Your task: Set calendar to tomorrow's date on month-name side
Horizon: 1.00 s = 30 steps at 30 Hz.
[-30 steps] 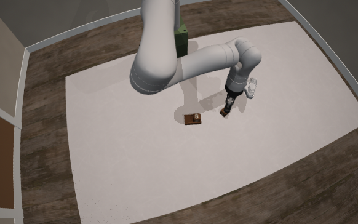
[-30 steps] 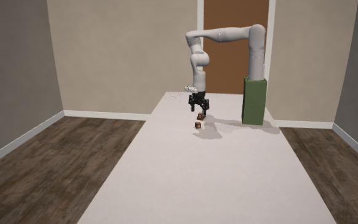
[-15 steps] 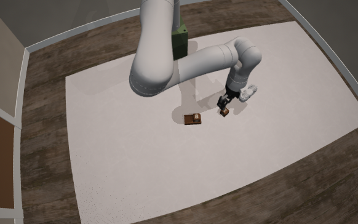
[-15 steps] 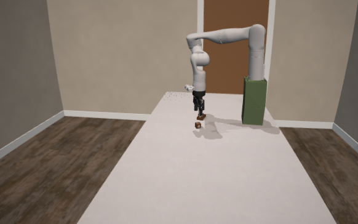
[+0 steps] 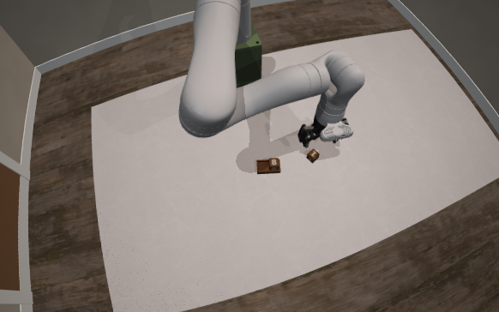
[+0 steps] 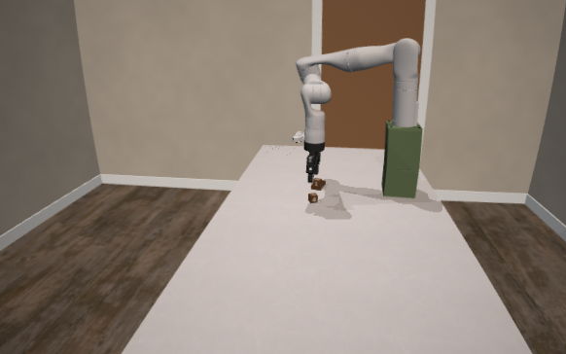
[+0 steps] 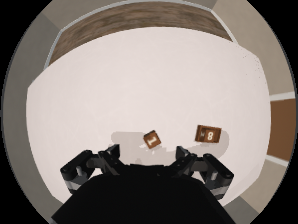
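The brown tray lies on the pale surface. One brown cube stands in its right half, a light 8 on its upper face; the other half holds no cube. A loose brown cube lies outside the tray, to its right in the top view, turned at an angle, with a light 1 on its upper face. My gripper is open and empty, above the surface near the loose cube. The month's name and the cubes' side faces are not readable.
The green pedestal carries the arm's base, behind the tray in the top view. The pale surface extends around the tray and the loose cube. The arm's shadow falls around both.
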Motion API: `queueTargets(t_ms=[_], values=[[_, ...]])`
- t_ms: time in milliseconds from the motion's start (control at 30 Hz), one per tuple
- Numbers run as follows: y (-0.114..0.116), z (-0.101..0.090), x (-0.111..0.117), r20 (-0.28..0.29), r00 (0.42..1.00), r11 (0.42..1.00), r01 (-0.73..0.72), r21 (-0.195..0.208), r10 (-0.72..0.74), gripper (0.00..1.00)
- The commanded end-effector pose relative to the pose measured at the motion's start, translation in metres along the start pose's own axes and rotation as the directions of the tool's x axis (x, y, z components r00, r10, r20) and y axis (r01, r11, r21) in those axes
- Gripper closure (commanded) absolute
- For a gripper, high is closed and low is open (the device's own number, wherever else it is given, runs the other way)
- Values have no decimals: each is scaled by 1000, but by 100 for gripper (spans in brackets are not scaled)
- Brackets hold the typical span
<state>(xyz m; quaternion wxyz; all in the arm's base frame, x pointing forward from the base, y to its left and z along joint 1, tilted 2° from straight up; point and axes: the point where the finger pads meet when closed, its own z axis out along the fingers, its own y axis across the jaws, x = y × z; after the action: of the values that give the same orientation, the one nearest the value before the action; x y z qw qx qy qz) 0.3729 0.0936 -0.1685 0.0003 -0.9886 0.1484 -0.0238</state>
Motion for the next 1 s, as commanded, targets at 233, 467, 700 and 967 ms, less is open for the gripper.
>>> queueTargets(t_ms=[233,467,700,967], values=[[1,0,-1,6,960,960,-280,0,280,0],[3,-1,0,6,892,892,-453,-2,453,0],[4,-2,0,5,793,793,-609,-5,609,0],[6,-3,1,4,708,708,-706,-7,706,0]])
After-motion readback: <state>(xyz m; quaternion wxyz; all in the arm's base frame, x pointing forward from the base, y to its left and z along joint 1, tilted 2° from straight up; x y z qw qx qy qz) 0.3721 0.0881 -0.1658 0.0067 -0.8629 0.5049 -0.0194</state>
